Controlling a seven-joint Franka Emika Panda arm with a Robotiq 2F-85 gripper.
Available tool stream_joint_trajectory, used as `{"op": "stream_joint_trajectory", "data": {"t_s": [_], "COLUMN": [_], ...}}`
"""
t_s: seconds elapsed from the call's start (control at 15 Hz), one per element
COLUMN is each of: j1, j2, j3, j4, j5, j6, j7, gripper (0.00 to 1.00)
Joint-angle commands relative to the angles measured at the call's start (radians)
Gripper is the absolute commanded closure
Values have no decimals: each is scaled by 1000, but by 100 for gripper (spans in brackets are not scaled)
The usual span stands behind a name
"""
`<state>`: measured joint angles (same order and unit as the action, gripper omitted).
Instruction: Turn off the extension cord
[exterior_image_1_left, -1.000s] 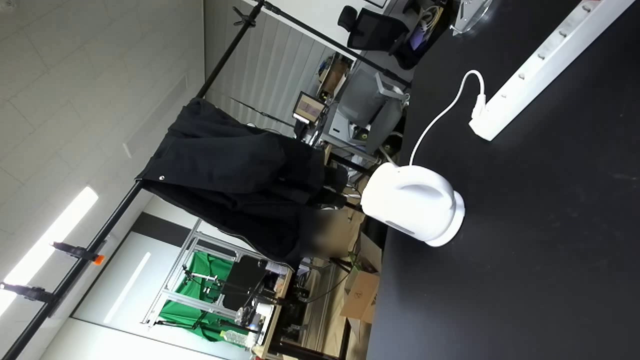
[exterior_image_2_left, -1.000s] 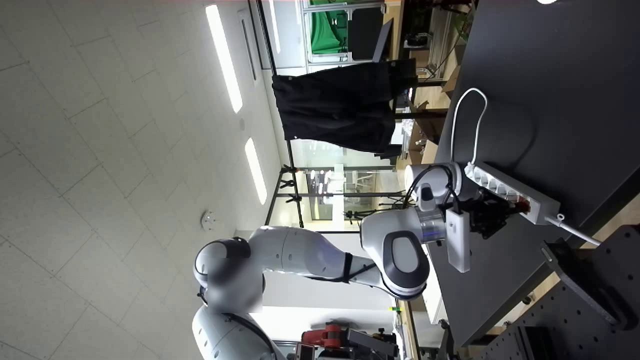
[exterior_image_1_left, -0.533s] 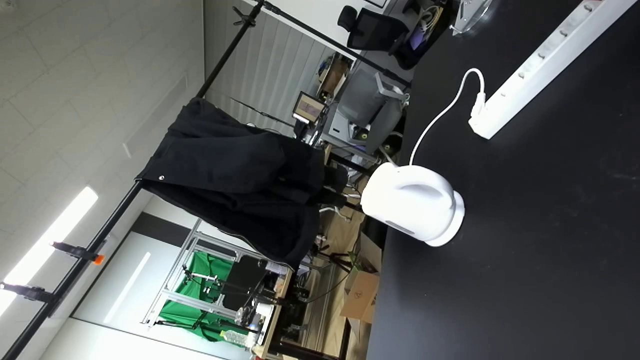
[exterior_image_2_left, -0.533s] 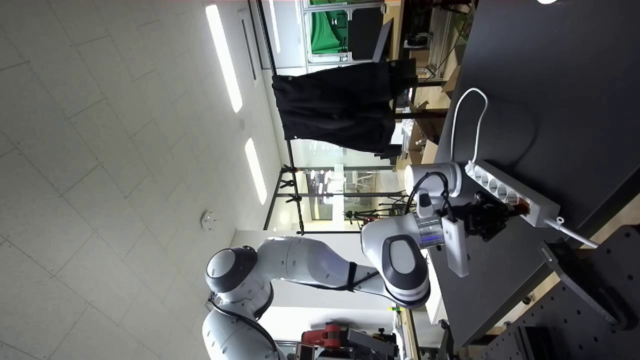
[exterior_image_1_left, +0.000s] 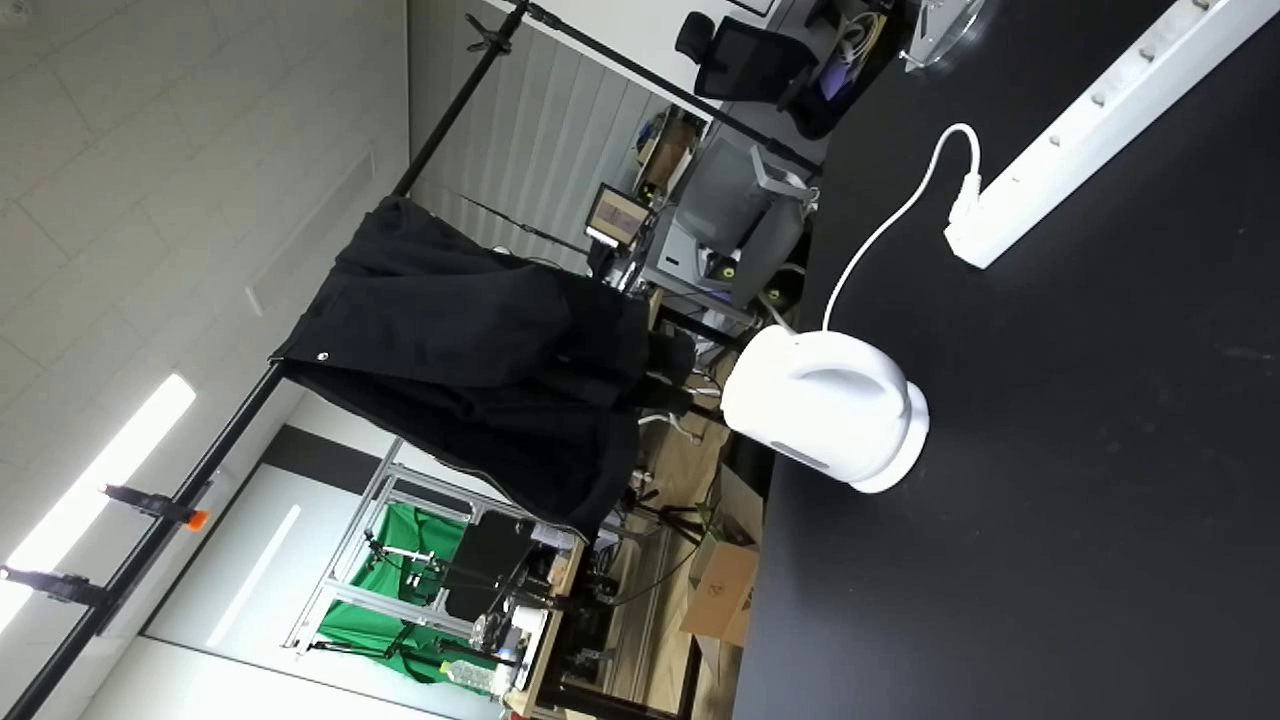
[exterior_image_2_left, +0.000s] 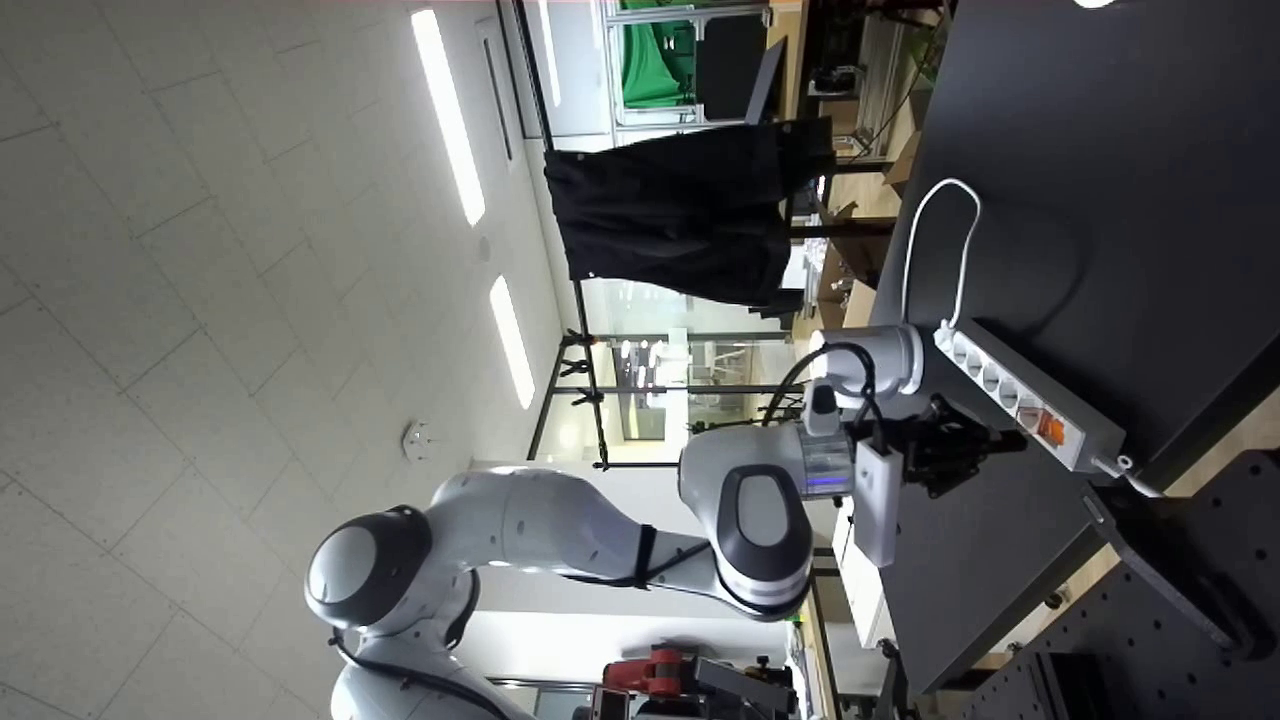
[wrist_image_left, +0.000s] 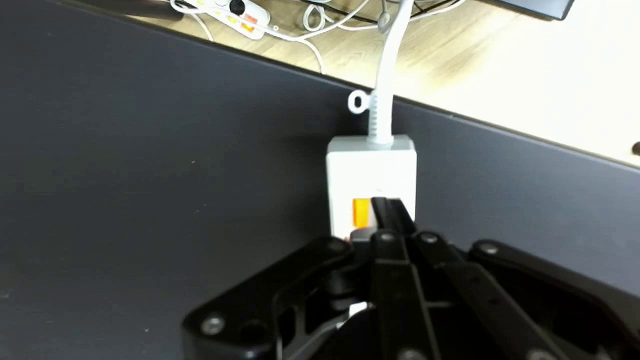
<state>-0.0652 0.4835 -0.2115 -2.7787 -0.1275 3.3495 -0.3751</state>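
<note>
White plastic, the long, narrow extension cord (exterior_image_2_left: 1040, 388) lies on the flat black tabletop (exterior_image_2_left: 1120, 200) near its edge — probably light, stiff, prone to skid, so best pressed at its small orange switch (wrist_image_left: 361, 212), not grasped. The black, jointed gripper (wrist_image_left: 387, 202) has its jaws closed, empty.

- Extension cord (exterior_image_2_left: 1035, 385) and kettle (exterior_image_1_left: 820, 405) on the surface (exterior_image_1_left: 1000, 500), apart.
- Plug (exterior_image_1_left: 966, 200) in the cord at the end nearest the kettle.
- Fingers (wrist_image_left: 381, 214) just above the cord's opposite end, near the switch (wrist_image_left: 360, 212).
</note>
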Motion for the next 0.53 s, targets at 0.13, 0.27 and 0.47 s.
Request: {"op": "stream_joint_trajectory", "data": {"t_s": [0.13,0.27,0.47], "j1": [-362,-495,-633], "j2": [-290,-340,-389], "j3": [209,337,481], "j4": [7,4,7], "j5": [-110,-39,162], "j6": [-263,-320,-388], "j7": [-11,-76,-252], "gripper": [100,73,54]}}
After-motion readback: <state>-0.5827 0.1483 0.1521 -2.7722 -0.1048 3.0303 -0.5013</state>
